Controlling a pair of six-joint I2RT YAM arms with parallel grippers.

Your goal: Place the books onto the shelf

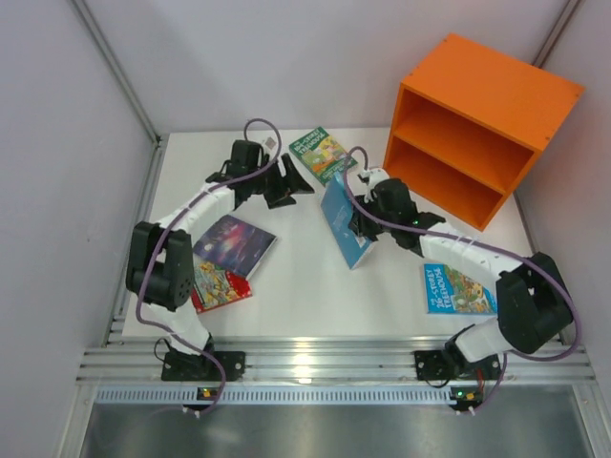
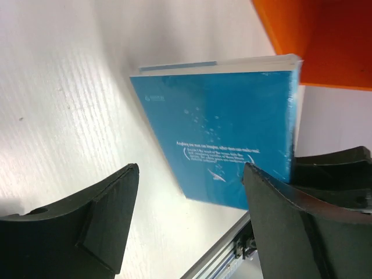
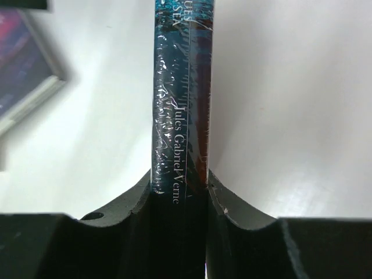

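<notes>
At the middle of the tabletop (image 1: 296,277), my right claw (image 3: 179,181) is clamped on the spine of the bright blue book (image 1: 344,224). The book stands on edge, its back cover facing my left claw (image 1: 294,186), which hangs just beside it with jaws spread. The book is thin and glossy, with white lettering down the spine. The orange shelf (image 1: 496,81) sits near, behind to the right.

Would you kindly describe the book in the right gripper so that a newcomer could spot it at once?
Start at the orange shelf at the far right of the table; just in front of its open side is the right gripper. It is shut on the bright blue book, the only one standing on edge; its nearest neighbour, the green book, lies flat.
</notes>
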